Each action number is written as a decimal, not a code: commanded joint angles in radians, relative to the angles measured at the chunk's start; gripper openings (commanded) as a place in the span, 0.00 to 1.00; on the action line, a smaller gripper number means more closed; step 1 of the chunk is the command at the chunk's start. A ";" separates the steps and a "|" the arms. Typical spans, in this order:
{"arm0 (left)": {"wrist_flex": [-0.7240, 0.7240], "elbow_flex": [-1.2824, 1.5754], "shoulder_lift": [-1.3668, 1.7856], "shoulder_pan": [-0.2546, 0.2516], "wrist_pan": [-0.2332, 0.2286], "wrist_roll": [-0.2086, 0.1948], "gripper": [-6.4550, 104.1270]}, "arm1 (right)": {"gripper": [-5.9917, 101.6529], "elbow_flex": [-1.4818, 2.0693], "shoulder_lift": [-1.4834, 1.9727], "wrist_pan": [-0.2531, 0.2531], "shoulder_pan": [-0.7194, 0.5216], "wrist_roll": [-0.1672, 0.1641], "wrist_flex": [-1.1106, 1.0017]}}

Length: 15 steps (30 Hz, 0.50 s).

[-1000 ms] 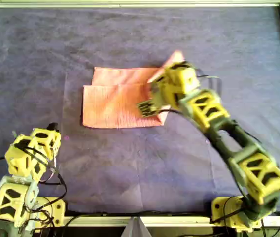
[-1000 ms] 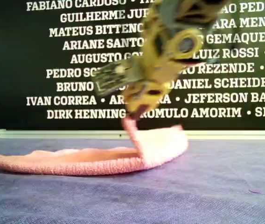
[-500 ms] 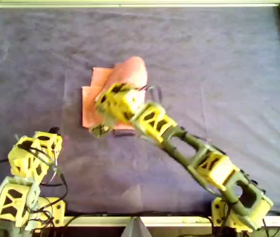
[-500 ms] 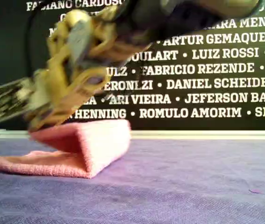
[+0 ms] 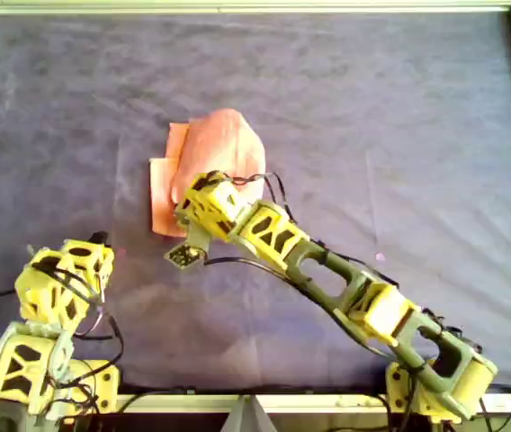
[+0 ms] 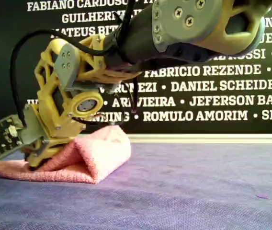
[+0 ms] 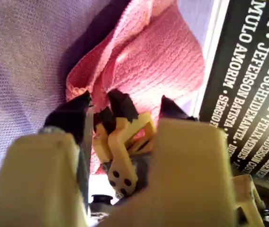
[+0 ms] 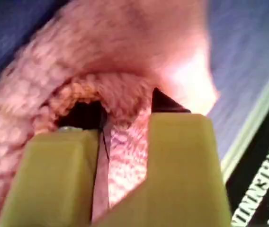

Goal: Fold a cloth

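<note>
On the dark purple sheet [image 5: 399, 108]: thin salmon-pink square fabric cloth [image 5: 224, 144] lay doubled over.
Right gripper [image 8: 125, 120]: jaws open at the cloth's edge.
Left gripper [image 5: 96, 241]: apart from cloth; opening unclear.

- cloth [image 5: 222, 144]: salmon-pink, fine ribbed weave, paler where light hits it
- sheet [image 5: 399, 126] under it: dark purple-blue, faintly mottled, light crease lines
- arms: yellow shells with dark olive-green links and black cables; the reaching one [image 5: 327, 270] has grey plates in the exterior view
- wall [image 6: 251, 96] on the far side: black with rows of white capital-letter names
- table frame [image 5: 246, 7]: pale, whitish-green strip
</note>
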 commanded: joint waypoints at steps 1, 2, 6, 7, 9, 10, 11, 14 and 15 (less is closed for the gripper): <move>-0.005 -0.023 0.009 0.009 -0.003 0.005 0.52 | 0.36 -0.114 0.204 0.032 0.000 -0.005 0.054; -0.005 -0.023 0.009 0.009 -0.003 0.005 0.52 | 0.36 -0.114 0.232 0.032 -0.003 -0.005 0.054; -0.005 -0.023 0.008 0.009 -0.003 0.005 0.52 | 0.36 -0.114 0.314 0.032 0.003 -0.005 0.054; -0.005 -0.023 0.008 0.009 -0.003 0.005 0.52 | 0.36 -0.114 0.327 0.032 0.005 -0.005 0.054; -0.005 -0.023 0.008 0.009 -0.003 0.005 0.52 | 0.36 -0.114 0.347 0.034 0.005 -0.005 0.054; -0.005 -0.023 0.008 0.011 -0.003 0.005 0.52 | 0.36 -0.114 0.354 0.034 0.005 -0.005 0.054; -0.005 -0.023 0.008 0.011 -0.003 0.005 0.52 | 0.36 -0.114 0.364 0.034 0.000 -0.005 0.054; -0.005 -0.023 0.008 0.011 -0.003 0.005 0.52 | 0.36 -0.114 0.396 0.034 -0.005 -0.005 0.055; -0.005 -0.023 0.008 0.009 -0.003 0.005 0.52 | 0.36 -0.114 0.408 0.034 -0.006 -0.005 0.055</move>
